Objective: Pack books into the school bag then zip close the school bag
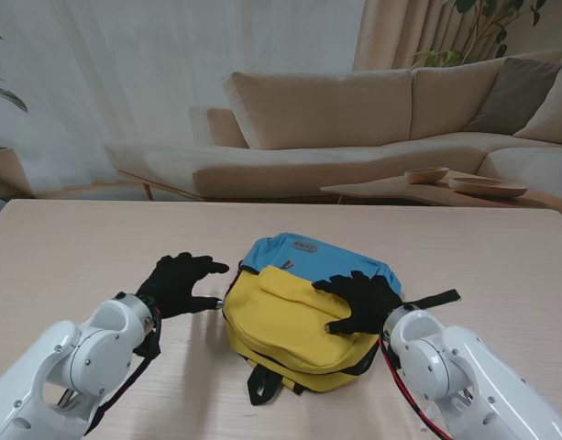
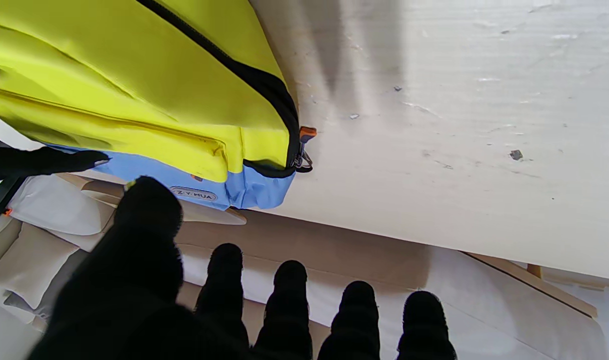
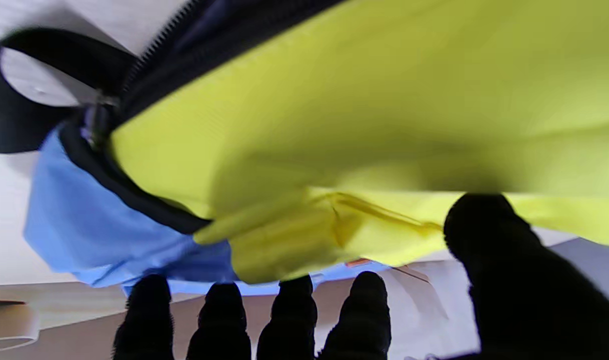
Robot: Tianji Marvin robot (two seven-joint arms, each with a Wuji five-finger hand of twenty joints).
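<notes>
The yellow and blue school bag (image 1: 290, 316) lies flat in the middle of the table, its black zipper line running round the edge. My right hand (image 1: 358, 301) hovers palm down over the bag's yellow front, fingers spread. My left hand (image 1: 178, 282) is open beside the bag's left side, fingers apart, thumb tip close to the zipper end. In the left wrist view the bag (image 2: 134, 100) shows its zipper pull (image 2: 304, 150) with an orange tab at the corner, apart from my fingers (image 2: 289, 300). The right wrist view is filled by the yellow fabric (image 3: 384, 125). No books show.
A black strap (image 1: 435, 300) trails from the bag's right side, and another strap loop (image 1: 262, 383) lies at its near edge. Beyond the table's far edge stand a beige sofa (image 1: 354, 119) and a low table with wooden bowls (image 1: 487, 186).
</notes>
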